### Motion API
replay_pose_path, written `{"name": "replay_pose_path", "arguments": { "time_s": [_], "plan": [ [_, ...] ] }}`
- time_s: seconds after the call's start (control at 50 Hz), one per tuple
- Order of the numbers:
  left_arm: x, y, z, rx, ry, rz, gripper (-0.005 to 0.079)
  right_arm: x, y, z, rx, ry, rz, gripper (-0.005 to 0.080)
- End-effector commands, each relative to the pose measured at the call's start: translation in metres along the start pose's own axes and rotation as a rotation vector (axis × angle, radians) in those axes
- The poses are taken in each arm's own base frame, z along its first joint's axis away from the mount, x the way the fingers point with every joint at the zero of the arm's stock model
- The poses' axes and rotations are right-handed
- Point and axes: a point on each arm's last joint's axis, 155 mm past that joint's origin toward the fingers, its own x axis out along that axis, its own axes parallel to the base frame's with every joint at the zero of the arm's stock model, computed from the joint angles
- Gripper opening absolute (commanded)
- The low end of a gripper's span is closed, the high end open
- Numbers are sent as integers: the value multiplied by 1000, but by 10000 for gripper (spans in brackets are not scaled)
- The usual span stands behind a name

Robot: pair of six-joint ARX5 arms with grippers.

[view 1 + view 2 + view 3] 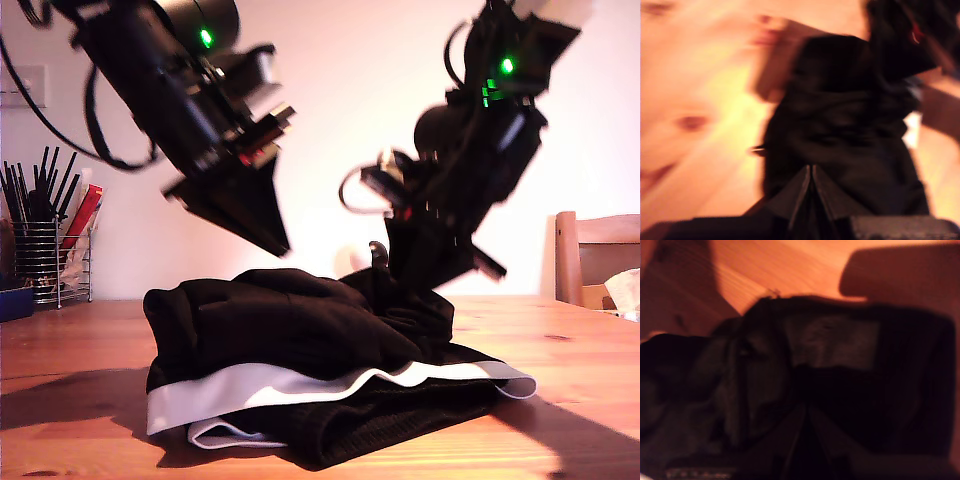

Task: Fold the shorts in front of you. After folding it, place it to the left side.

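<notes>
The black shorts lie bunched in a loose folded heap on the wooden table, with a white band along the near edge. My first gripper hangs shut above the heap toward the exterior view's left, holding nothing. In its blurred wrist view the fingertips meet short of the shorts. My second gripper is low at the back of the heap toward the exterior view's right. Its fingers look pressed together right against the dark fabric. Any pinched cloth is too dark to make out.
A wire holder of pens and brushes stands at the exterior view's left, with a blue item beside it. A wooden chair back and something white sit at the exterior view's right edge.
</notes>
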Motion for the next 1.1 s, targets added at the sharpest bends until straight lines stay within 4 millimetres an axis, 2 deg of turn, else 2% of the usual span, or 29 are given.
{"name": "replay_pose_path", "arguments": {
  "time_s": [0.0, 0.2, 0.28, 0.4, 0.62, 0.78, 0.92, 1.08],
  "plan": [
    [14, 0, -8, -7, 19, -15, -23, -13, 12, 9, -48, -21, 4, -12],
    [36, 2, -5, -2, -1, -47, -23, -32, 22, 11, -95, 6, -3, -12],
    [44, -8, -5, -4, -8, -112, -23, -38, 23, 18, -107, -11, -20, -12],
    [53, -24, -8, -14, 4, -179, -23, -48, 14, 28, -116, -37, -84, -12],
    [70, -50, -24, -11, 57, -280, -23, -61, 8, 38, -118, -62, -131, -12],
    [86, -61, -48, -36, 137, -325, -23, -64, 3, 37, -108, -58, -145, -12],
    [91, -46, -68, -70, 216, -243, -23, -64, 3, 33, -111, -44, -145, -12],
    [88, 3, -89, -129, 295, -22, -23, -64, 3, 34, -113, -48, -145, -12]
  ]
}}
